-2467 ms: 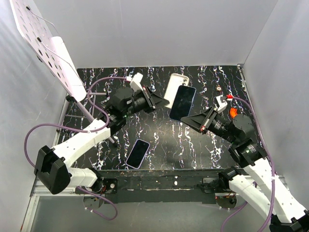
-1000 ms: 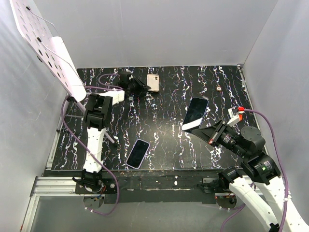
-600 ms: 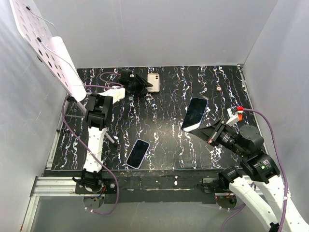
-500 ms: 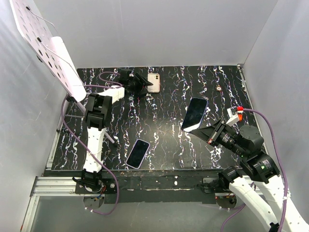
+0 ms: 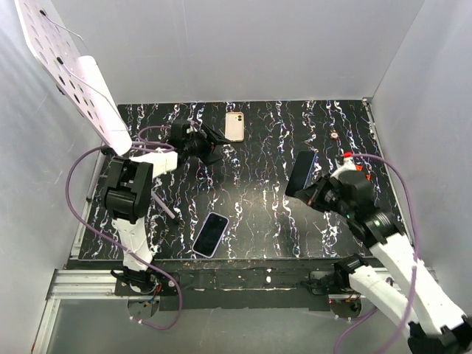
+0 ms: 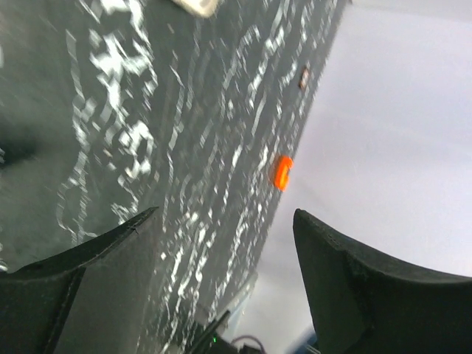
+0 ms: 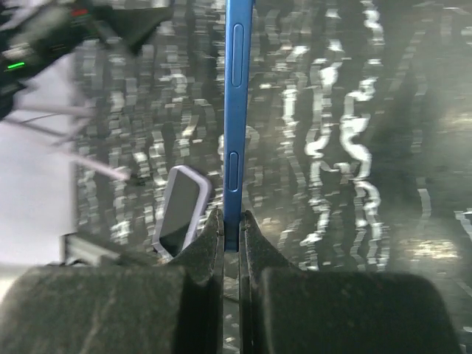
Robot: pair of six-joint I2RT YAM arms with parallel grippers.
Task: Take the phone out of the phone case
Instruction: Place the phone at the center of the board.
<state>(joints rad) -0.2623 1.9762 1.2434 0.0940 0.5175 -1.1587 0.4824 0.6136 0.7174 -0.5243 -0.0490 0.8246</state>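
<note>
- We see a black, white-veined table (image 5: pixel 258 214) between pale walls (image 5: pixel 221 51).
- Our right gripper (image 7: pixel 233 221) pinches the blue phone (image 7: pixel 234 110) edge-on above it.
- Our left gripper (image 6: pixel 225 221) gapes empty near the phone case (image 5: pixel 234 126), which lies at the far side.

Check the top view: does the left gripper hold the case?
No, the case lies on the table, apart from the open left gripper.

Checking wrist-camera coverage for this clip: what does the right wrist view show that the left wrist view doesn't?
Right wrist only: the right gripper shut on a blue phone seen edge-on, plus a second phone, lavender-edged, lying flat. Left wrist only: the left gripper open and empty, a small orange object, and the corner of a pale case at the top edge. Shared: the black marbled table.
</note>
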